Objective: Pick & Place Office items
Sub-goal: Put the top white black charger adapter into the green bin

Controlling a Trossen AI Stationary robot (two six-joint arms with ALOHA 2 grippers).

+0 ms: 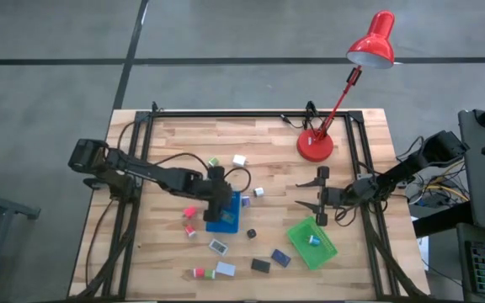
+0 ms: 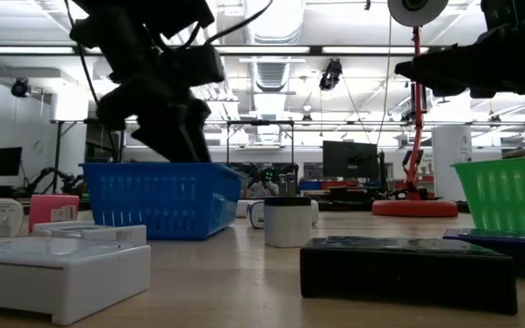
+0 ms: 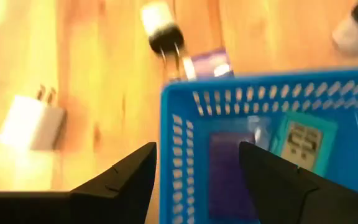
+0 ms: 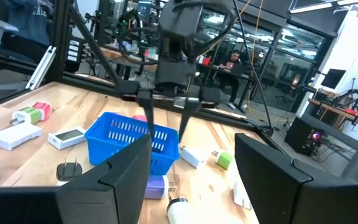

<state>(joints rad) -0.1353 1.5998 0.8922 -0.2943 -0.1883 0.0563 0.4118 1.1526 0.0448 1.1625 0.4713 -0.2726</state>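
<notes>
My left gripper hangs open just above the blue tray, its fingers astride the tray's wall without touching it. A navy item and a teal item lie inside the tray. Office items are scattered on the table around it: a white charger, a black-and-white plug, a red block, a black box, a navy box and white boxes. My right gripper waits open in the air, on the far side of the green tray and short of it.
A red desk lamp stands with its base on the table's far right part, and its head reaches past the far edge. The green tray holds a small white-and-blue item. Black frame rails run along the table's edges.
</notes>
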